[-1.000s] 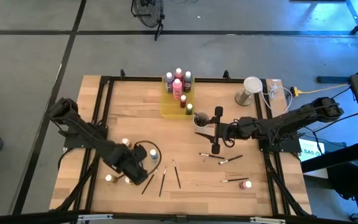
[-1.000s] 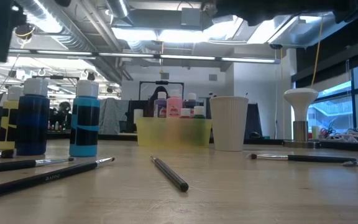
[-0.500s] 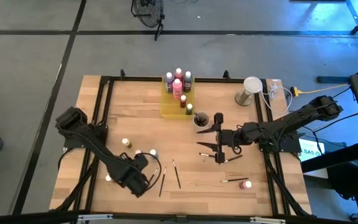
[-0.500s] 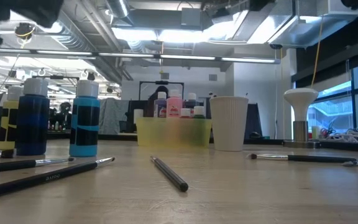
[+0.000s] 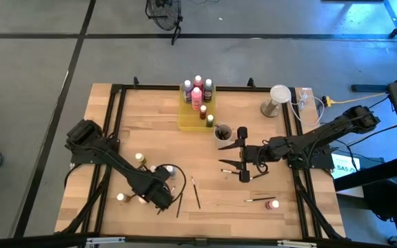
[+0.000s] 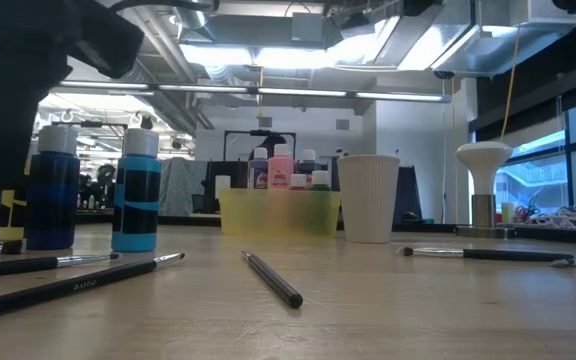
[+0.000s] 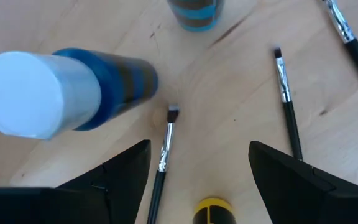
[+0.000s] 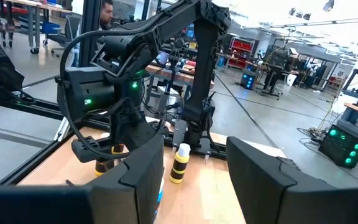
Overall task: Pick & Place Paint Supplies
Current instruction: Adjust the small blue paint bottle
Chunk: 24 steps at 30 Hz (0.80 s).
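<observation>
Two claws out. Left claw [image 7: 197,163] open, dropped lower toward desk's [image 5: 150,124] 7 o'clock corner, now over brush [image 7: 161,155] beside blue bottle [image 7: 67,90]; likely brush pick next. Right claw [image 5: 242,160] half open, empty, shifted slightly from cup [image 5: 222,133] toward centre. Remaining brushes loose from 4 to 7 o'clock.

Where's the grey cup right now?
In the high view the grey cup stands mid-table, just beside the yellow tray's near corner, close to the right pincer.
</observation>
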{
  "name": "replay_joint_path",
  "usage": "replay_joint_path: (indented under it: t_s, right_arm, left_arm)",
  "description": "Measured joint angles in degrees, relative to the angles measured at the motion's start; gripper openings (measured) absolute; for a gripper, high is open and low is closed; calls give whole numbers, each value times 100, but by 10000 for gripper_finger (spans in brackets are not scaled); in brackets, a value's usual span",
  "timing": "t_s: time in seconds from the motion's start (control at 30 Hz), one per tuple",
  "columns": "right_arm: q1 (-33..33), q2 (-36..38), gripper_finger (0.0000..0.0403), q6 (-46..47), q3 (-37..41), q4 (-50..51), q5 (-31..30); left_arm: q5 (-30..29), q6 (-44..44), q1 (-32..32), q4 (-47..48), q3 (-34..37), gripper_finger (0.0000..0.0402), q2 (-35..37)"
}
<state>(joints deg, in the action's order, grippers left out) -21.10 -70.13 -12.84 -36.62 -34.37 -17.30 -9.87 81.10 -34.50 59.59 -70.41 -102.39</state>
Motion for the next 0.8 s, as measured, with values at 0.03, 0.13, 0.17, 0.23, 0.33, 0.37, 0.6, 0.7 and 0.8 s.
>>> replay_joint_path:
  t_s: [0.03,0.13,0.17,0.23,0.33,0.37,0.6,0.7,0.8]
  right_arm:
    - [0,0,179,0,0,8,0]
    - [0,0,179,0,0,8,0]
    - [0,0,179,0,0,2,0]
    - [0,0,178,0,0,-16,0]
    - [0,0,178,0,0,-29,0]
    - [0,0,178,0,0,-49,0]
    - [0,0,178,0,-2,-67,0]
    - [0,0,178,0,-2,-55,0]
    - [0,0,178,-1,-2,-55,0]
  left_arm:
    - [0,2,16,0,0,267,0]
    - [-44,63,26,-5,2,267,0]
    - [-94,95,26,-4,2,267,0]
    - [-193,118,37,-3,2,267,0]
    - [-270,125,77,-2,4,267,0]
    - [-282,122,93,-3,4,267,0]
    - [-386,122,92,59,7,267,0]
    - [-425,120,92,60,7,267,0]
    - [-565,120,92,59,7,267,0]
